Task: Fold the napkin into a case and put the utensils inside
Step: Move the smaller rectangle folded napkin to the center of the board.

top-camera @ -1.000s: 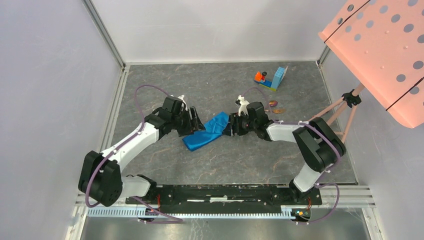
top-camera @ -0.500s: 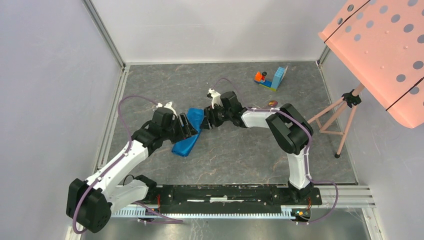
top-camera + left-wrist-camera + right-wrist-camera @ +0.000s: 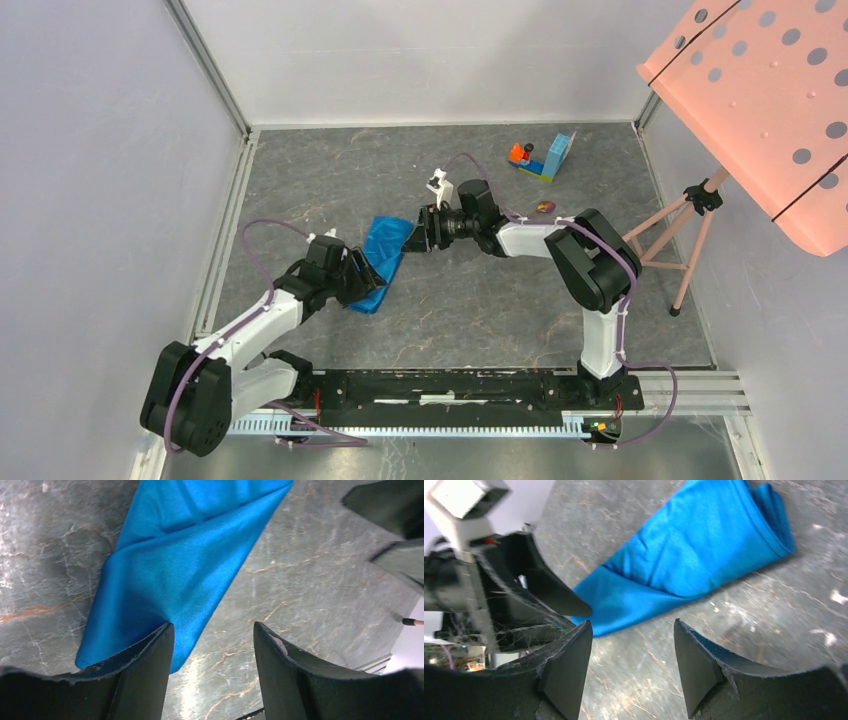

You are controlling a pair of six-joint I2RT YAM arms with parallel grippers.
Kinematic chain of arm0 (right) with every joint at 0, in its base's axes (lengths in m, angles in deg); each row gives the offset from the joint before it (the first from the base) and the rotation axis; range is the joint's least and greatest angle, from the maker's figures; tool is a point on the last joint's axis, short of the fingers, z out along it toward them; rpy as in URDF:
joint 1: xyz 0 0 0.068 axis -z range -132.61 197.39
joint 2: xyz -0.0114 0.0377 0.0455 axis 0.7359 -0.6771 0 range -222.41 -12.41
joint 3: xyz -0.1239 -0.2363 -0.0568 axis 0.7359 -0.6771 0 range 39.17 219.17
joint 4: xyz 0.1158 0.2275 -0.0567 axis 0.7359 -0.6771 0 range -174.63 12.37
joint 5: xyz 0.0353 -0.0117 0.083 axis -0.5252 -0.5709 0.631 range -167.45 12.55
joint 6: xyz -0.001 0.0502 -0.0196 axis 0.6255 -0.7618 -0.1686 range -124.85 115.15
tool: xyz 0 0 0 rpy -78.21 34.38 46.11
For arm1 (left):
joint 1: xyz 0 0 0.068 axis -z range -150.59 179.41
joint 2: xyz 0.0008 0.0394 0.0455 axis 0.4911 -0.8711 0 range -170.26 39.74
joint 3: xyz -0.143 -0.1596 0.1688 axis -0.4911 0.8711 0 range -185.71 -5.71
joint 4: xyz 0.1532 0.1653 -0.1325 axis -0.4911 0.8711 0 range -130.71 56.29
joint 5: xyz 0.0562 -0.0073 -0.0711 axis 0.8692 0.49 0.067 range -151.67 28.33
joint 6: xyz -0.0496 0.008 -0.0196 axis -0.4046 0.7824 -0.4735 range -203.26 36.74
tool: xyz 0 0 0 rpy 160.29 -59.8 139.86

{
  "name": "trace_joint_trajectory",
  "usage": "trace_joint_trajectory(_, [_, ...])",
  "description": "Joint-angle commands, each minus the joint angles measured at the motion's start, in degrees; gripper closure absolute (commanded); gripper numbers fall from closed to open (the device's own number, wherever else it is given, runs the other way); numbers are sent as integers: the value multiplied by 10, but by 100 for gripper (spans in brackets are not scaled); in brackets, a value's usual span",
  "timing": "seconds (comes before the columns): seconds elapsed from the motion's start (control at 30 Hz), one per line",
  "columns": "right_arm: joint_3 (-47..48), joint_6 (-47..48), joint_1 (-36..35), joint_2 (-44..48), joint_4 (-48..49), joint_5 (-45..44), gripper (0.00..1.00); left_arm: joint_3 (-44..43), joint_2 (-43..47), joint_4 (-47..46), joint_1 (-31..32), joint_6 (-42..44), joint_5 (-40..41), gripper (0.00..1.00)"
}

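One folded napkin (image 3: 386,255), flat on grey table (image 3: 480,310).
Left gripper (image 3: 212,630) fingers apart, one over napkin's near corner; right gripper (image 3: 631,627) fingers apart, empty, just beside its far end.

Shows folded napkin (image 3: 185,565) lying diagonally on grey marbled table (image 3: 310,595), top centre down to lower left. Has left gripper (image 3: 212,630) with jaws apart, nothing clamped: one finger (image 3: 147,670) tip overlapping napkin's lower edge, other over bare table. Catches blurred dark shape (image 3: 395,510) top right.
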Motion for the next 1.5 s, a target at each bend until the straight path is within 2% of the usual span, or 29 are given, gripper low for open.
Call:
trace_joint_trajectory(0.0, [24, -52, -14, -7, 79, 43, 33, 45, -19, -45, -18, -24, 2, 33])
trace_joint_trajectory(0.1, [27, -64, -16, -18, 92, 48, 33, 73, -13, -58, -19, -31, -1, 33])
trace_joint_trajectory(0.2, [34, -70, -17, -39, 98, 52, 33, 67, 42, -9, -19, -20, 15, 31])
trace_joint_trajectory(0.4, [40, -61, -30, -61, 86, 41, 34, 1, 153, 114, -19, -15, 12, 29])
trace_joint_trajectory(0.5, [17, -49, -19, -44, 60, 8, 34, -39, 199, 172, -19, -15, 15, 27])
trace_joint_trajectory(0.6, [-8, -61, -7, -35, 60, -22, 34, -87, 239, 228, -19, -6, 28, 25])
trace_joint_trajectory(0.73, [14, -73, -11, -60, 51, -28, 35, -148, 274, 277, -19, 2, 52, 24])
trace_joint_trajectory(0.83, [44, -48, -21, -78, 23, -52, 36, -190, 290, 302, -19, 9, 65, 23])
trace_joint_trajectory(1.03, [97, -14, -53, -121, -14, -75, 49, -264, 291, 341, -19, 27, 74, 23])
trace_joint_trajectory(1.23, [145, 0, -90, -155, -34, -79, 58, -292, 295, 355, -19, 32, 76, 22])
trace_joint_trajectory(1.37, [170, -27, -123, -170, -33, -83, 61, -301, 297, 357, -19, 32, 73, 22])
trace_joint_trajectory(1.47, [150, -93, -155, -165, 18, -93, 61, -305, 298, 358, -19, 32, 73, 22])
